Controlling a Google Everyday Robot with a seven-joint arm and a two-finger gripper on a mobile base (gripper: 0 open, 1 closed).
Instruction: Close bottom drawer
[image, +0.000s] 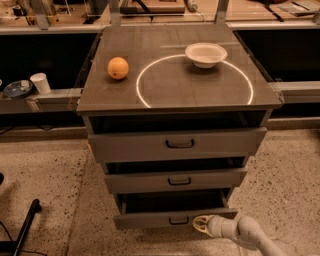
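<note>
The bottom drawer (150, 219) is the narrowest and lowest of three grey drawers in the cabinet. It stands a little way out, its small dark pull handle (178, 220) at the middle of its front. My gripper (201, 224) is low at the right, its pale tip against the right part of the drawer front, beside the handle. The white arm (250, 236) runs off toward the lower right corner.
The middle drawer (175, 180) and top drawer (175, 144) also stand slightly out. On the cabinet top (165, 95) lie an orange (118, 67) and a white bowl (205, 54), by a bright ring of light. A white cup (39, 83) sits on a ledge at left. A black pole (25, 225) lies on the speckled floor.
</note>
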